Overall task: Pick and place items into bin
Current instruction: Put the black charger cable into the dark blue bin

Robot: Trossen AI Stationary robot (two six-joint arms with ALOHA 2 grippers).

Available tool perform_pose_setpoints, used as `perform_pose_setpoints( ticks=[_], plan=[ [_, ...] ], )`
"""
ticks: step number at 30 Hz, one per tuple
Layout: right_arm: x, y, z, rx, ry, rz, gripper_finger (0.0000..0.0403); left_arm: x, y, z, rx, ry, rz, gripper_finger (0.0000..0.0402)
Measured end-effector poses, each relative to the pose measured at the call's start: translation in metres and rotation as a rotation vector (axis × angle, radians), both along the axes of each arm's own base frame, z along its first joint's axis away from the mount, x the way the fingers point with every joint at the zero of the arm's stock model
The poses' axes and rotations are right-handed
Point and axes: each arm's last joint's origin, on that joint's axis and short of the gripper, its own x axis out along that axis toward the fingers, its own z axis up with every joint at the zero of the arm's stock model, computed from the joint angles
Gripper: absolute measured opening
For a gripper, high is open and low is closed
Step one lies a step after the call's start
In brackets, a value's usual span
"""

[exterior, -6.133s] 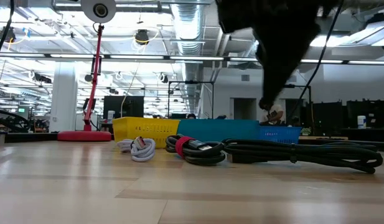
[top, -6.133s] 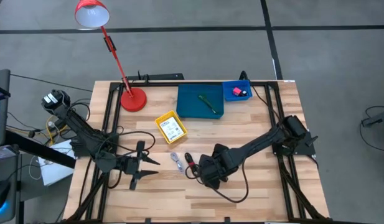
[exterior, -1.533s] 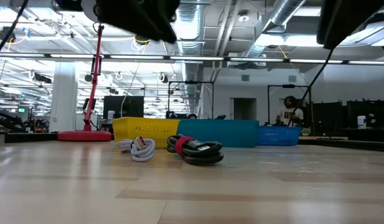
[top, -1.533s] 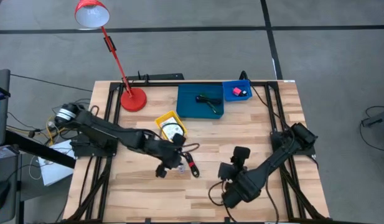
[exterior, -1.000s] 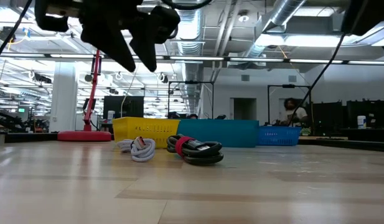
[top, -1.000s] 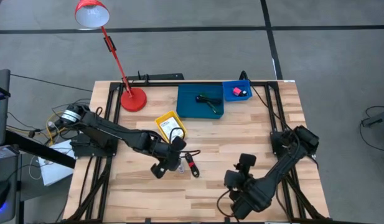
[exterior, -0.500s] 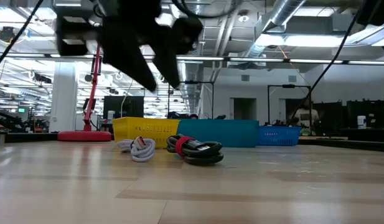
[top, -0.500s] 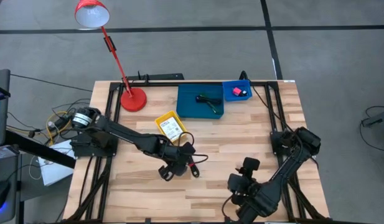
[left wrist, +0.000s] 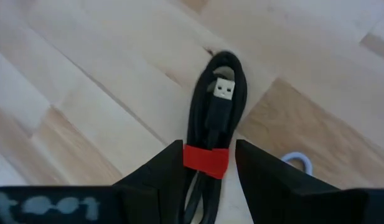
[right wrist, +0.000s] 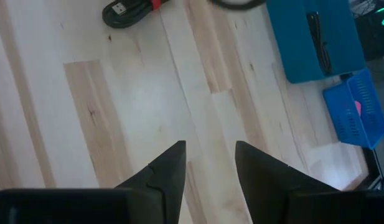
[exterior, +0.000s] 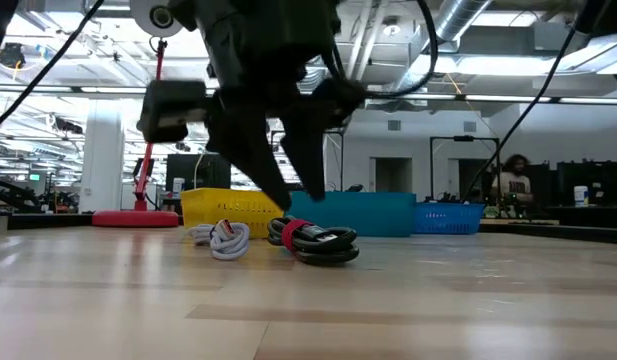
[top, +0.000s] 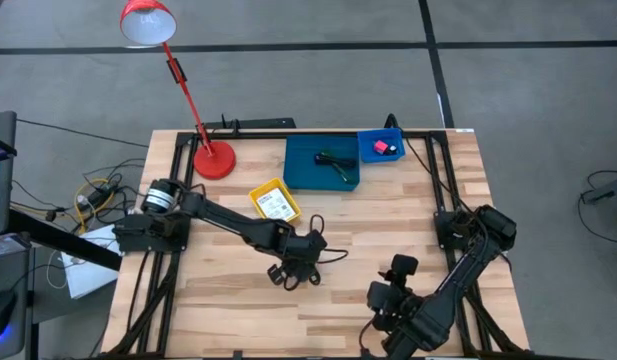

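A black coiled USB cable (left wrist: 210, 124) with a red band (left wrist: 204, 160) lies flat on the table; in the low view the cable (exterior: 318, 240) sits near the middle. My left gripper (left wrist: 208, 144) is open and points down over it (exterior: 303, 205), one finger on each side of the red band; I cannot tell whether they touch it. In the high view the left gripper (top: 300, 272) hides the cable. A white cable (exterior: 220, 238) lies just to the left of the black one. My right gripper (right wrist: 209, 144) is open and waits near the table's near edge (top: 383, 297).
At the far side stand a teal bin (top: 321, 162) holding a green pen and black pieces, a small blue bin (top: 380, 147) with a pink bit, and a yellow bin (top: 274, 203) with a white card. A red lamp base (top: 214, 160) sits at the far left corner.
My left gripper has moved toward the table's right edge and come down over the black cable, until its open fingers straddle the red band. The cable has not moved. My right arm has drawn back a little toward the near edge.
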Motion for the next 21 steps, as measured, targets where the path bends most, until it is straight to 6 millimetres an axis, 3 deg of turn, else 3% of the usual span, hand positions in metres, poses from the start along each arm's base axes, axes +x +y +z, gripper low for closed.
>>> perform_pose_setpoints(
  ticks=[21],
  plan=[
    [-0.0009, 0.0014, -0.0002, 0.004, -0.002, 0.004, 0.0134, 0.0026, -0.0002, -0.0103, 0.085, 0.002, -0.020, 0.0137]
  ],
)
